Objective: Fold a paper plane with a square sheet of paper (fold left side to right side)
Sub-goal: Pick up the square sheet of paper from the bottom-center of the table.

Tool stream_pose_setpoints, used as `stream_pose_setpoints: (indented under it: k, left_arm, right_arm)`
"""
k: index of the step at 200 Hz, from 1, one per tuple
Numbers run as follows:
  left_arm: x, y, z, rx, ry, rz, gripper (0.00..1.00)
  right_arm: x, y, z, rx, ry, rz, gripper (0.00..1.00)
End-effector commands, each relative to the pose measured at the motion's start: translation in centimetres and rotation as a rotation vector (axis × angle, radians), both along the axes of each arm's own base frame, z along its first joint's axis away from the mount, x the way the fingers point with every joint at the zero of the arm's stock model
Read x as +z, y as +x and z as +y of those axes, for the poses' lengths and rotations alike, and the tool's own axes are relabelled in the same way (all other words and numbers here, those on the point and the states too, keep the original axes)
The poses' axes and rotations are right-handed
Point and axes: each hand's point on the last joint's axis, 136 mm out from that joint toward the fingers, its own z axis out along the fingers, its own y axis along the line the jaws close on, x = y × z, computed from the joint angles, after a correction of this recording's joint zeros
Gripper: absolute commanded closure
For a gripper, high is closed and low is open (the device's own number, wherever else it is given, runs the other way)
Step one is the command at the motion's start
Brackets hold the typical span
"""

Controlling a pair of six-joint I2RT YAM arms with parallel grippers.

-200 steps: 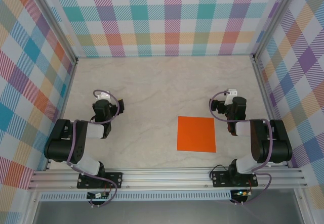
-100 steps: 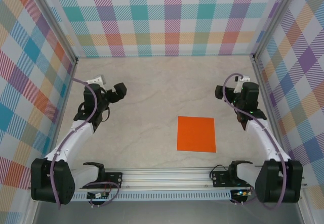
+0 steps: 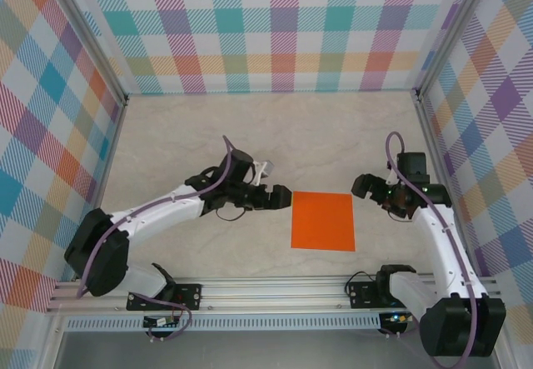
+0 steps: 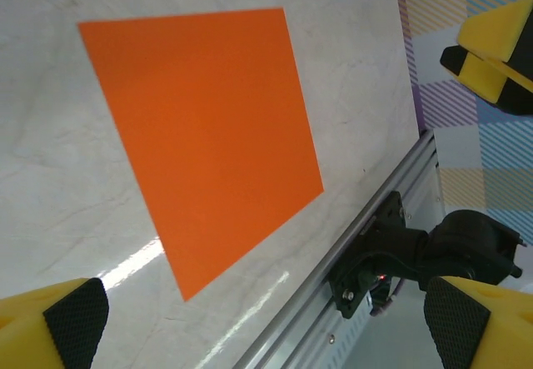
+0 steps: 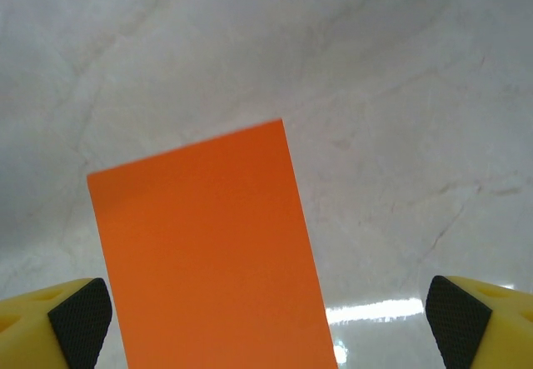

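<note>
The orange sheet of paper (image 3: 323, 221) lies flat and unfolded on the table (image 3: 250, 127), near and right of centre, the left claw (image 3: 283, 197) by its far left corner and the right claw (image 3: 360, 187) by its far right corner, both spread wide and empty. Thin paper on a smooth top may slide instead of lifting, skewing the fold.

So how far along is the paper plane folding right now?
Nothing folded yet: the flat square sheet of bright orange paper lies uncreased on the marbled table. In hand: the left gripper, open, is by its left edge; the right gripper, open, is off its right edge; neither grips it. Every fold is left.
</note>
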Motion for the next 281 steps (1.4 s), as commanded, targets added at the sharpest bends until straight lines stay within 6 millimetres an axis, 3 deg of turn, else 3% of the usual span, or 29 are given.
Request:
stream_pose_setpoints:
  k: [1,46,121,191,281]
  left_arm:
    - [0.1,-0.3,-2.8,-0.021,-0.067,0.042,0.0]
    - [-2.8,0.4,-6.0,-0.039,-0.065,0.109,0.0]
    - [-6.4,0.2,-9.2,-0.071,-0.043,0.189,0.0]
    - [-8.7,0.1,-8.7,-0.055,0.038,0.207,0.0]
    - [-9.7,0.3,-8.3,-0.04,0.072,0.216,0.0]
  right_arm:
    - [-1.8,-2.0,1.1,-0.022,0.064,0.112,0.0]
    - [-4.8,-2.3,1.9,-0.014,0.017,0.222,0.0]
    - [-6.5,-0.6,3.3,0.036,-0.097,0.297,0.0]
    - [-8.4,1.0,4.5,0.062,-0.106,0.347,0.0]
    - [-11.4,0.0,6.0,0.103,-0.137,0.456,0.0]
